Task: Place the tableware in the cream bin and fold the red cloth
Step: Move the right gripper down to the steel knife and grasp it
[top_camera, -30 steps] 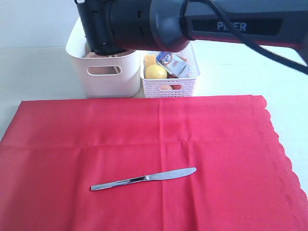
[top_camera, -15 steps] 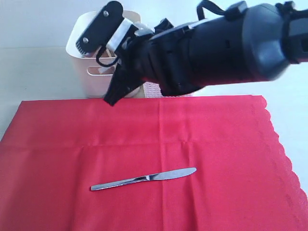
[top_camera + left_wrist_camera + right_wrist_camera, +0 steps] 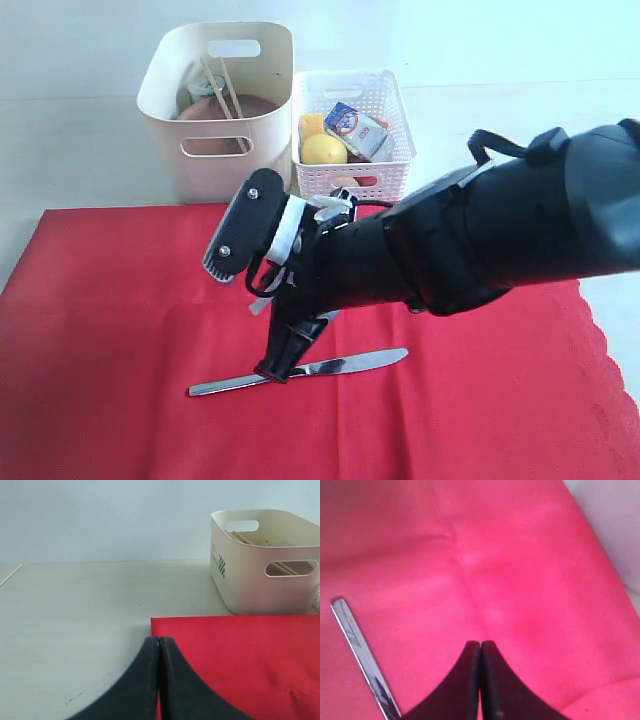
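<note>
Metal knife [image 3: 350, 363] just beside right claw [image 3: 275, 370].

Toward the back of your pale desk [image 3: 80, 140] you have a small white lattice-walled basket [image 3: 390, 170], standing upright in front of a plain light wall [image 3: 450, 35]. Inside it you can see a yellow lemon [image 3: 324, 150] near one corner, a small carton [image 3: 357, 131] with blue and red print lying tilted just beside it, and a yellow-orange piece [image 3: 311, 124] behind the lemon. Something pinkish shows through the lattice low down, too hidden for you to name.
</note>
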